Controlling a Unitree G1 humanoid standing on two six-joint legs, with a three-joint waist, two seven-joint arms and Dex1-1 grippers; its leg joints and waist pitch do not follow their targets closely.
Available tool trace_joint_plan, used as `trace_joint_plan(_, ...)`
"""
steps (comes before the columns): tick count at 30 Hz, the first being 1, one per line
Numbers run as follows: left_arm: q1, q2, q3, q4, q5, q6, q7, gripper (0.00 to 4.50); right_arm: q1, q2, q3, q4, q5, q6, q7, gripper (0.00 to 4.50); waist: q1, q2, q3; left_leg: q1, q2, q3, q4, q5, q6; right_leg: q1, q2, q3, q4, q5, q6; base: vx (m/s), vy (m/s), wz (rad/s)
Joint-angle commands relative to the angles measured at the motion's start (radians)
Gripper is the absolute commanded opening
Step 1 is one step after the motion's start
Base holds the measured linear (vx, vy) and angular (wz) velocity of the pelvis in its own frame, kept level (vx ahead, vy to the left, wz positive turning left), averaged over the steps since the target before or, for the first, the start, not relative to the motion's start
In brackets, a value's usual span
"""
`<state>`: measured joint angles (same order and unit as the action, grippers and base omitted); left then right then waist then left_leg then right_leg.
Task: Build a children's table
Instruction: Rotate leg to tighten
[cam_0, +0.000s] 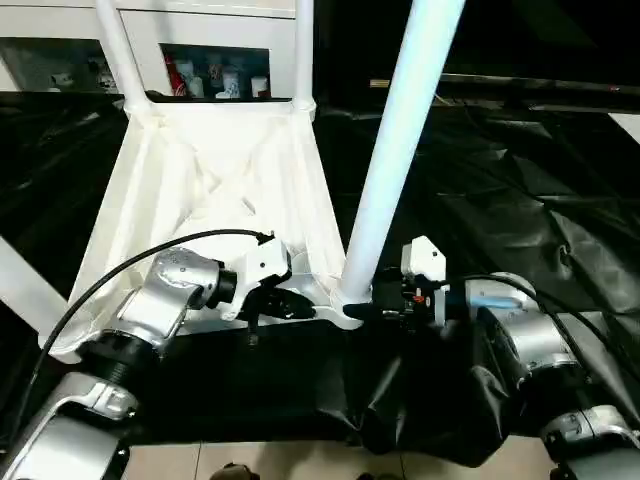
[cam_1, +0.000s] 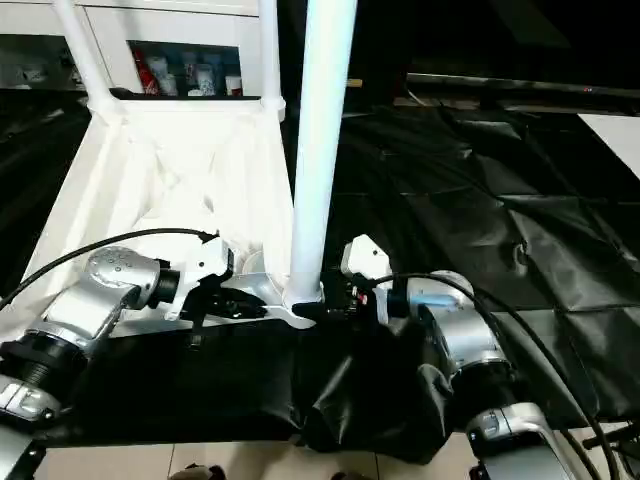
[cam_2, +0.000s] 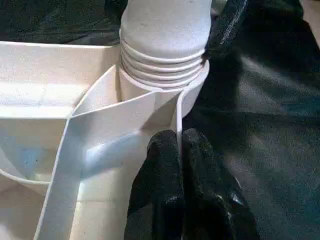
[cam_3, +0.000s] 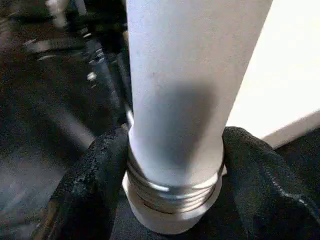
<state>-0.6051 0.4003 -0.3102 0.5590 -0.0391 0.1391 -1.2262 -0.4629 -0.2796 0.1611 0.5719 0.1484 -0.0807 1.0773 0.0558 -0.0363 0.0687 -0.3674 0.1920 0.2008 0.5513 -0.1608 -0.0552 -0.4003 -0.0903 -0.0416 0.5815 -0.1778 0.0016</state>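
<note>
Plastic looks light, stiff and slick. My right pincer (cam_1: 322, 306) clamps the leg (cam_1: 318, 150) low by its threads; my left pincer (cam_2: 179, 165) pinches the top (cam_0: 200, 170) rim.

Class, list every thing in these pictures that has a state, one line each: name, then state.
Table top: lying upside down on the black sheet, ribbed underside up.
Near leg: upright in the near corner socket, threads still showing above the rim.
Two far legs: standing upright in the far corner sockets.
Left hand: shut on the table top's thin rim beside the near socket.
Right hand: shut on the near leg just above its threads.
</note>
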Motion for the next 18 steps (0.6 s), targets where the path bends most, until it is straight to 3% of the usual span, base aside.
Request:
trace_joint_plan(1, -0.012, -0.084, -0.019, 0.085, 0.021, 0.01, 0.12, 0.0, 0.011, 0.055, 0.004, 0.065, -0.041, 0.03, -0.151, 2.65, -0.008, -0.001, -0.038, 0.014, 0.037, -0.013, -0.065, -0.308, 0.03, 0.026, -0.047, 0.034, -0.071, -0.308, -0.222, 0.0, 0.0, 0.0)
trace_joint_plan(2, -0.021, -0.097, -0.016, 0.1, 0.027, 0.008, 0.143, 0.0, 0.01, 0.066, -0.004, 0.075, -0.043, 0.035, -0.183, 2.65, -0.01, 0.0, -0.036, 0.018, 0.038, -0.021, -0.068, -0.368, 0.001, 0.024, -0.053, 0.034, -0.079, -0.425, -0.188, 0.0, 0.0, 0.0)
trace_joint_plan(3, -0.036, -0.12, -0.012, 0.126, 0.034, 0.007, 0.182, 0.0, 0.009, 0.086, -0.015, 0.089, -0.045, 0.044, -0.233, 2.65, -0.014, -0.004, -0.036, 0.017, 0.037, -0.025, -0.069, -0.396, -0.013, 0.023, -0.054, 0.033, -0.085, -0.484, -0.16, -0.057, 0.011, -0.06)
trace_joint_plan(5, -0.056, -0.151, -0.008, 0.157, 0.043, 0.008, 0.23, 0.0, 0.006, 0.111, -0.028, 0.104, -0.047, 0.056, -0.292, 2.65, -0.02, -0.003, -0.035, 0.024, 0.036, -0.028, -0.07, -0.435, -0.019, 0.013, -0.054, 0.033, -0.095, -0.543, -0.133, 0.0, 0.0, 0.0)
trace_joint_plan(8, -0.115, -0.248, -0.006, 0.246, 0.068, 0.013, 0.364, 0.0, -0.019, 0.201, -0.039, 0.144, -0.075, 0.083, -0.476, 2.65, -0.027, 0.006, -0.037, 0.023, 0.034, -0.033, -0.072, -0.451, -0.023, 0.012, -0.052, 0.031, -0.1, -0.556, -0.119, 0.0, 0.0, 0.0)
trace_joint_plan(11, -0.132, -0.28, -0.011, 0.274, 0.085, 0.008, 0.391, 0.0, -0.025, 0.236, -0.016, 0.141, -0.099, 0.045, -0.493, 2.65, -0.027, 0.009, -0.037, 0.026, 0.033, -0.034, -0.072, -0.473, -0.018, 0.007, -0.053, 0.03, -0.107, -0.57, -0.105, 0.0, 0.0, 0.0)
trace_joint_plan(12, -0.137, -0.286, -0.011, 0.285, 0.092, 0.001, 0.388, 0.0, -0.023, 0.241, -0.002, 0.133, -0.11, 0.007, -0.474, 3.2, -0.026, 0.01, -0.038, 0.026, 0.034, -0.033, -0.072, -0.478, -0.015, 0.006, -0.053, 0.031, -0.109, -0.564, -0.105, 0.0, 0.0, 0.0)
trace_joint_plan(16, -0.137, -0.269, -0.013, 0.286, 0.104, -0.017, 0.356, 0.0, -0.018, 0.22, -0.002, 0.111, -0.089, -0.028, -0.4, 3.44, -0.023, 0.006, -0.041, 0.02, 0.035, -0.029, -0.073, -0.451, 0.008, 0.011, -0.051, 0.033, -0.102, -0.482, -0.133, 0.0, 0.0, 0.0)
trace_joint_plan(18, -0.134, -0.248, -0.012, 0.287, 0.107, -0.03, 0.328, 0.0, -0.013, 0.185, 0.0, 0.086, -0.081, -0.032, -0.343, 3.78, -0.021, 0.006, -0.042, 0.016, 0.036, -0.027, -0.072, -0.437, 0.015, 0.014, -0.05, 0.033, -0.099, -0.457, -0.141, 0.0, 0.0, 0.0)
